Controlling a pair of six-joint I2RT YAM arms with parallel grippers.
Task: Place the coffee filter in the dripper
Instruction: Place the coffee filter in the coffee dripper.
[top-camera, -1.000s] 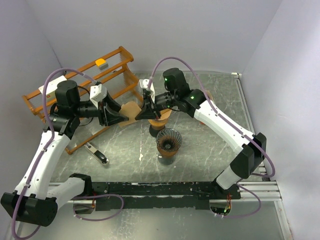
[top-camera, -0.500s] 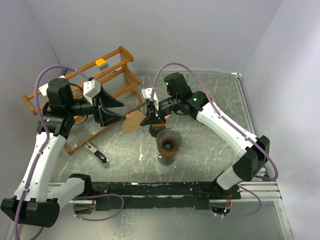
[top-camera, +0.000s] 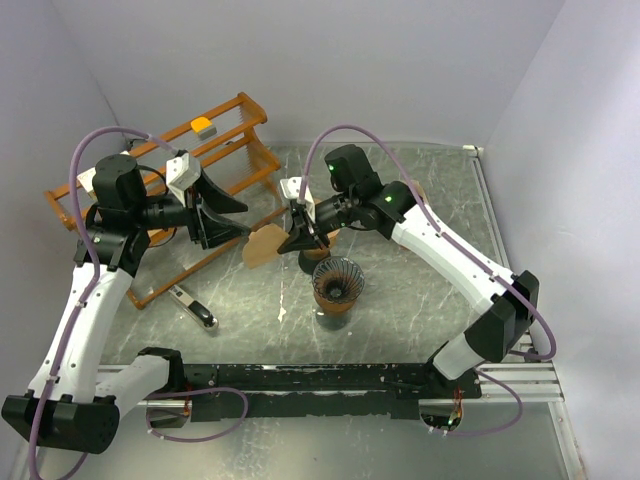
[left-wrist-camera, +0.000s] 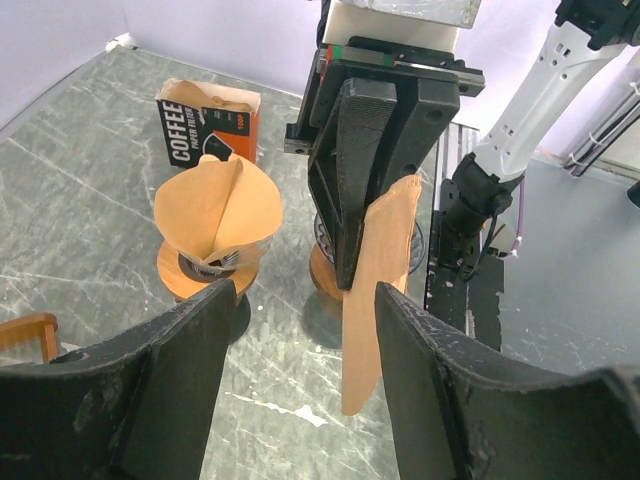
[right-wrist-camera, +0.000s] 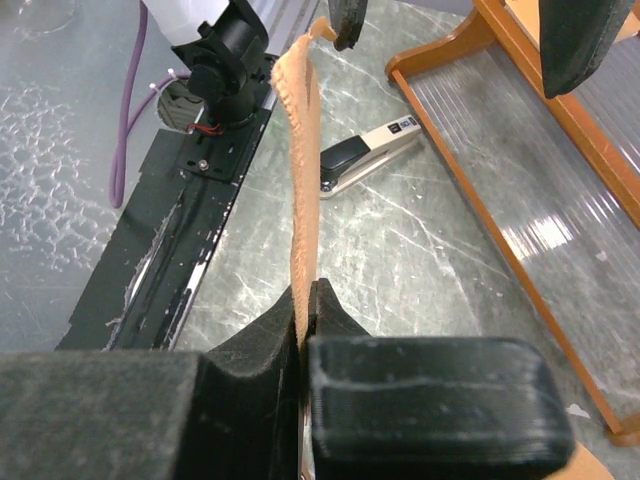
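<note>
A flat brown coffee filter (top-camera: 262, 245) hangs edge-up in the air, pinched at its right end by my right gripper (top-camera: 300, 237), which is shut on it. The right wrist view shows the filter (right-wrist-camera: 303, 180) rising straight out of the closed jaws (right-wrist-camera: 306, 295). The dripper (top-camera: 337, 282), dark and ribbed on a brown base, stands on the table just right of and below the filter. My left gripper (top-camera: 244, 219) is open to the left of the filter and apart from it. In its own view the filter (left-wrist-camera: 385, 270) hangs beyond its spread fingers (left-wrist-camera: 305, 297).
A wooden stand (left-wrist-camera: 205, 268) holding an opened filter sits behind the dripper, with a coffee filter box (left-wrist-camera: 207, 125) further back. An orange wooden rack (top-camera: 165, 185) runs along the left. A black and silver tool (top-camera: 193, 306) lies on the table beside it.
My left gripper opened, let go of the filter and drew back to the left. The right gripper kept the filter and shifted slightly toward the dripper.
</note>
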